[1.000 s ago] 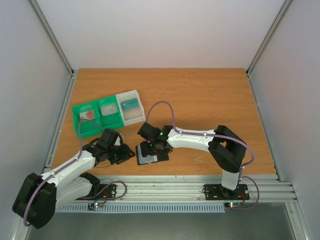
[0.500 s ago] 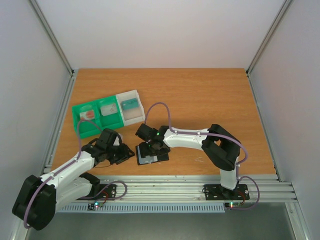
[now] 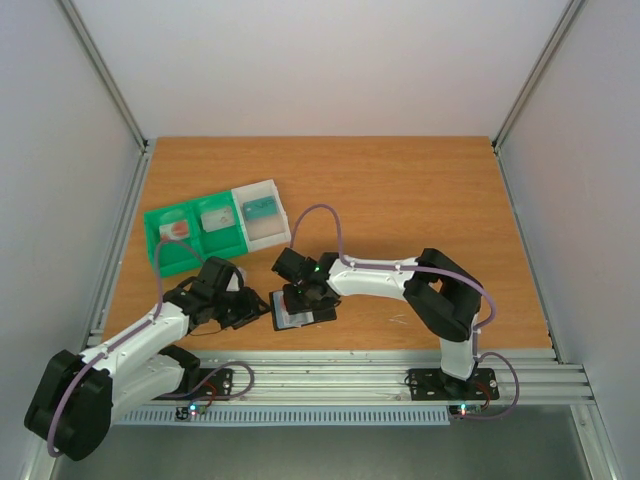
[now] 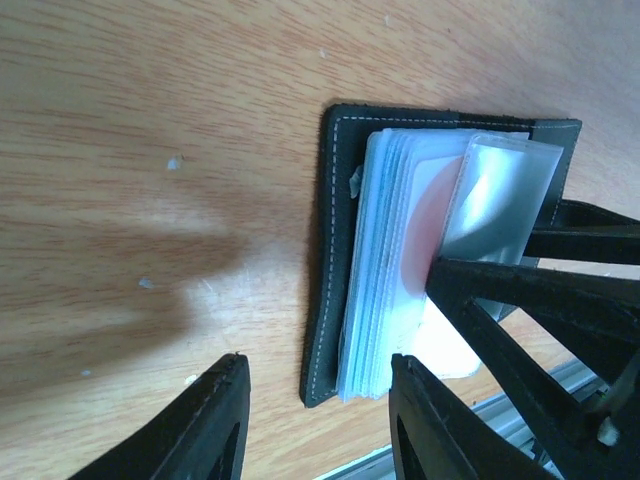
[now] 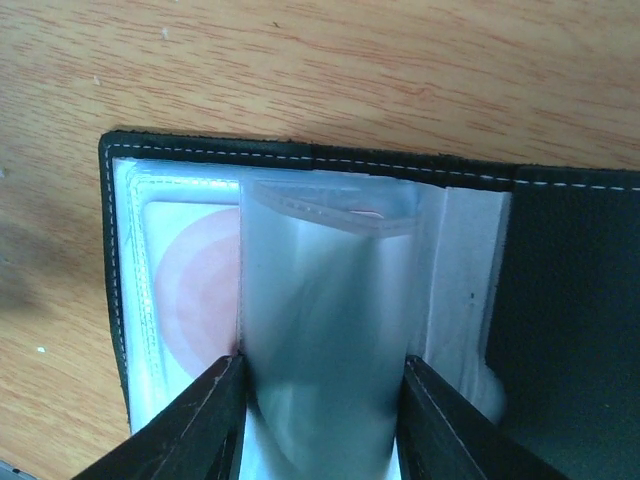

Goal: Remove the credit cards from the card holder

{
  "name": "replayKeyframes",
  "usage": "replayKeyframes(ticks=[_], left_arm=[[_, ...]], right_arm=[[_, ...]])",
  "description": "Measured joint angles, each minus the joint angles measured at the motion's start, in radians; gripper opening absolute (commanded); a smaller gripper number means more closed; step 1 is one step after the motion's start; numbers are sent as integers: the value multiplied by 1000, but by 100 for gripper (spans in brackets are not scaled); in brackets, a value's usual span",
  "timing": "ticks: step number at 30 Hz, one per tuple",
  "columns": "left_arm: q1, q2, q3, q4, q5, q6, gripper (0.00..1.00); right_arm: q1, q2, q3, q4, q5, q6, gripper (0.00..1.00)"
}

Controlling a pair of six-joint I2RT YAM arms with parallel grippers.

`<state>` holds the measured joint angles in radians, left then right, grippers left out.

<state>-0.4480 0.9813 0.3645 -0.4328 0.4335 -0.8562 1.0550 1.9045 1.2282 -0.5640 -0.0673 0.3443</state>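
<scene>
Since a second ago the right gripper [image 5: 318, 368] has shifted left and its jaws have narrowed. It now pinches a clear plastic sleeve [image 5: 325, 300] of the flat black bifold card holder [image 3: 303, 318], which lies open near the front edge of the wooden table [image 3: 400, 190]. The whitish red-blotched credit card [image 5: 190, 275] is still in its pocket. The left gripper [image 4: 318, 365] is unmoved, jaws apart astride the holder's edge.

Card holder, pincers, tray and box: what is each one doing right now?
card holder: open, flat on the table
right pincer: closed on the clear sleeve
clear sleeve: lifted and bowed
left pincer: open, over the holder's edge
green tray: holds cards
box: open, teal card inside
</scene>
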Motion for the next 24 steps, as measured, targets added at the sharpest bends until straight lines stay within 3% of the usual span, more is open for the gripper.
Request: replayKeyframes(ticks=[10, 24], left_arm=[[0, 0, 0, 25, 42, -8, 41], [0, 136, 84, 134, 80, -35, 44]], right_arm=[[0, -67, -124, 145, -5, 27, 28], [-2, -135, -253, 294, -34, 40, 26]])
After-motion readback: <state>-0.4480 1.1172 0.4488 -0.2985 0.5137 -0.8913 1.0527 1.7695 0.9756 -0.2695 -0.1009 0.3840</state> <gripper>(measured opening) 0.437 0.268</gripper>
